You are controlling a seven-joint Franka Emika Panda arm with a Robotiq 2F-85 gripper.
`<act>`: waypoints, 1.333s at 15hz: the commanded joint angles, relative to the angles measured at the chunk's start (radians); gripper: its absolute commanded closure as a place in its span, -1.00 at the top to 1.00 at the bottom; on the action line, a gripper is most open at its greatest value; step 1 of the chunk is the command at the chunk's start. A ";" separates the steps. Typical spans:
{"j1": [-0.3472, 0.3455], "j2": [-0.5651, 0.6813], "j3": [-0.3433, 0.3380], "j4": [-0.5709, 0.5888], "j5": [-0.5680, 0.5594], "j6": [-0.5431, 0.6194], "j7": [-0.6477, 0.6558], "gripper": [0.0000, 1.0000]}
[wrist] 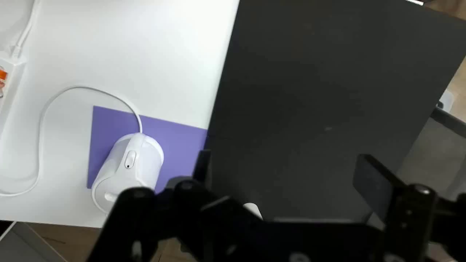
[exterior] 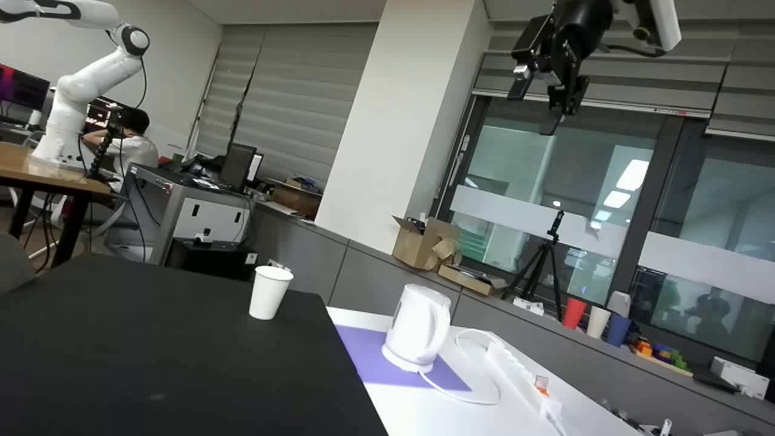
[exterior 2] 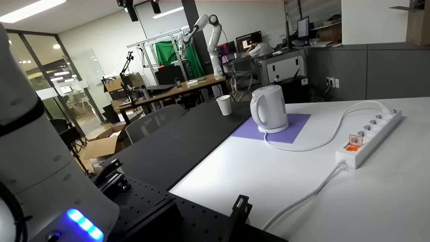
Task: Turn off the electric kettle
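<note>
There's the gripper (wrist: 285, 169), fingers (wrist: 372, 183) spread wide in the wrist view, its dark body hiding a corner of the kettle (exterior 2: 273, 109). And on the handle (wrist: 135, 145) an oval piece (wrist: 130, 159) shows a dark dot, too small to read as on or off. The strip (wrist: 12, 82) gets sliced by the wrist view's left edge, while in an exterior view the arm (exterior 2: 30, 111) runs out of frame at the left, the gripper clipped along the top.

Here's the kettle, upright on a purple sheet (exterior 2: 297, 125), its cord (exterior 2: 295, 151) looping over to the strip, where an orange switch (exterior 2: 352, 148) sits, see-through flap tipped up. The cup (exterior: 270, 293) stands upright on the black table (exterior: 151, 357), apart from the kettle.

The white table (exterior 2: 302, 174) meets the black one along a straight edge. Behind, a person (exterior 2: 260, 50) in white sits by monitors (exterior 2: 248, 42), near another arm (exterior 2: 215, 43). Blinds (exterior: 678, 85) hang partway over the windows (exterior: 521, 157); below stand a tripod (exterior: 540, 266), a carton (exterior: 418, 245) and a row of cups (exterior: 598, 322).
</note>
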 commanded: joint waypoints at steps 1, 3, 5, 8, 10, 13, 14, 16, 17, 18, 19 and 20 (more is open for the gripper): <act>-0.005 0.002 0.004 0.002 0.003 0.000 -0.002 1.00; -0.005 0.000 0.004 0.002 0.003 0.001 -0.002 1.00; -0.005 0.000 0.004 0.002 0.002 0.001 -0.002 1.00; -0.005 0.000 0.004 0.002 0.002 0.001 -0.002 1.00; -0.005 0.000 0.004 0.002 0.002 0.001 -0.002 1.00; -0.005 0.000 0.004 0.002 0.002 0.001 -0.002 1.00; -0.005 0.000 0.004 0.002 0.002 0.001 -0.002 1.00; -0.005 0.000 0.004 0.002 0.002 0.001 -0.002 1.00; -0.005 0.000 0.004 0.002 0.002 0.001 -0.002 1.00; -0.010 -0.003 0.004 -0.009 -0.011 0.034 -0.013 1.00; -0.020 -0.001 0.005 -0.023 -0.027 0.074 -0.010 1.00; -0.030 0.004 0.004 -0.038 -0.043 0.126 -0.013 1.00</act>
